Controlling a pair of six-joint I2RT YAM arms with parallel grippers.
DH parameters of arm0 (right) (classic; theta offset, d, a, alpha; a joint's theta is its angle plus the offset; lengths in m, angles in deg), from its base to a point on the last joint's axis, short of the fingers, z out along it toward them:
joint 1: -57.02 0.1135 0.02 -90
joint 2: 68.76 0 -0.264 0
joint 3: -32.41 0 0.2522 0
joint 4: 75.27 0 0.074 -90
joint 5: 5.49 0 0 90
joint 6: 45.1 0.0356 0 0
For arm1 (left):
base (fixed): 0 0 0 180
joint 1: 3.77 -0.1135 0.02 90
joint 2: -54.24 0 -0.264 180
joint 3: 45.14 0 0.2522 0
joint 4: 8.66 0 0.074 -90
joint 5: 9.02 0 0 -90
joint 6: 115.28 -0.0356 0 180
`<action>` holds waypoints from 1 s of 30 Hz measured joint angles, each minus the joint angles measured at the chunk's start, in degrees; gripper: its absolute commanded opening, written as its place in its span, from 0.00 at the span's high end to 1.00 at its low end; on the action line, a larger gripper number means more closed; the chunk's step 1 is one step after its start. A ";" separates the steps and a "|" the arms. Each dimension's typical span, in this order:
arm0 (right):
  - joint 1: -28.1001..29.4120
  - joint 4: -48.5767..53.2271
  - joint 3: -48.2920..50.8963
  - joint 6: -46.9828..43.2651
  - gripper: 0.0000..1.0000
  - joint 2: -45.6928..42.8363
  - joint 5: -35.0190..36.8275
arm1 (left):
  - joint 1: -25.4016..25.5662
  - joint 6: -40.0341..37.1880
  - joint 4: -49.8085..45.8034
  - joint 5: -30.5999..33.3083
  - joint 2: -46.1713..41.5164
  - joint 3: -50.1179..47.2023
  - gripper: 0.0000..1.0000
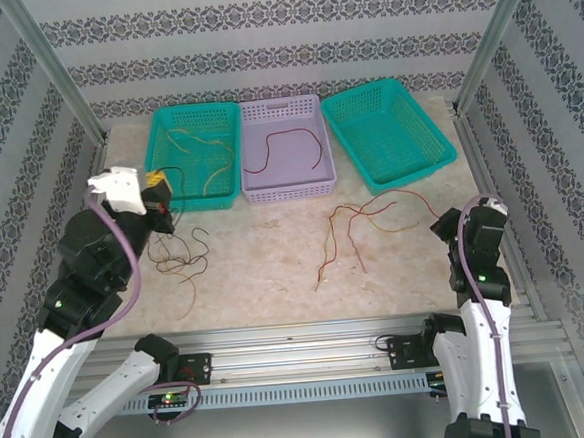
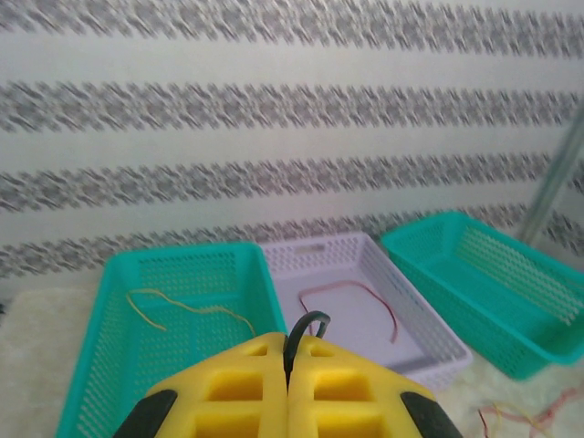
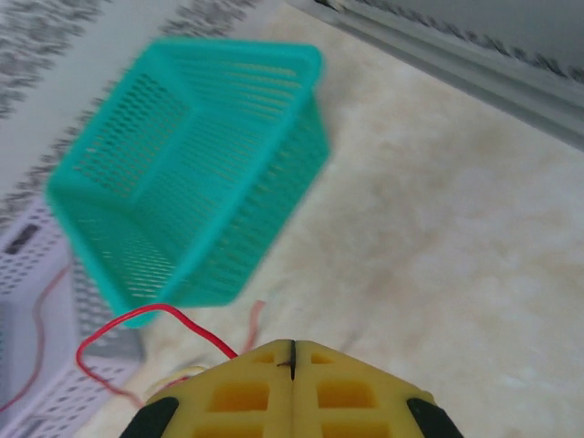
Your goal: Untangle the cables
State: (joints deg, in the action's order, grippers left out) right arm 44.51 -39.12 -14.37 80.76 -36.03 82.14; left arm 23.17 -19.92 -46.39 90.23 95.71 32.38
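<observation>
The left tool (image 2: pixel 288 351) pinched a thin black wire (image 2: pixel 306 321); the right tool (image 3: pixel 292 351) sat closed, a thin red wire (image 3: pixel 162 307) just left.

Robot lab enclosure — aluminium frame (image 1: pixel 300 337), patterned wall panels (image 1: pixel 279 34), stone-look table (image 1: pixel 265 261)

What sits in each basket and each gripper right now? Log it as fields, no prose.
left teal basket: yellow cable inside
lavender basket: one red cable inside
right teal basket: no cable seen
left gripper: shut on black cable
right gripper: shut; red loop reaches its fingers, hold unclear
table: loose tangle of red and yellowish cables near the right arm
</observation>
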 measured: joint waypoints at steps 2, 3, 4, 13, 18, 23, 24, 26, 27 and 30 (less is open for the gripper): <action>2.47 -0.02 -2.89 -0.31 1.00 0.28 0.90 | 0.00 0.68 0.35 -2.47 0.92 -1.55 1.00; 4.17 -0.07 -4.66 -0.63 1.00 0.63 1.64 | 0.00 0.98 0.46 -3.91 1.60 -2.10 1.00; 5.51 -0.26 -5.99 -0.92 1.00 1.20 2.16 | 0.00 1.29 0.46 -5.11 2.43 -2.56 1.00; 22.93 -2.38 -20.22 -5.14 1.00 17.27 12.74 | 0.00 4.20 4.57 -15.54 4.02 -6.56 1.00; 29.70 -4.09 -31.52 -9.33 1.00 28.17 19.10 | 0.00 5.29 6.91 -19.76 3.76 -9.27 1.00; 33.92 -6.03 -42.25 -13.84 1.00 39.74 24.65 | 0.00 6.32 8.59 -22.80 3.43 -11.04 1.00; 34.49 -6.19 -44.00 -14.69 1.00 41.90 25.49 | 0.00 6.51 8.92 -23.21 3.48 -11.17 1.00; 35.41 -6.54 -47.78 -16.20 1.00 46.75 26.69 | 0.00 6.73 9.51 -23.91 3.45 -11.43 1.00; 35.69 -6.47 -49.33 -16.68 1.00 48.65 27.06 | 0.00 6.71 9.64 -24.11 3.45 -11.47 1.00; 36.41 -5.79 -56.46 -18.49 1.00 56.30 28.13 | 0.00 6.71 9.81 -24.26 3.41 -11.50 1.00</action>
State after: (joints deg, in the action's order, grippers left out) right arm 80.92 -44.91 -70.82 62.26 20.27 110.26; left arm 23.17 -13.21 -36.58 65.97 99.12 20.89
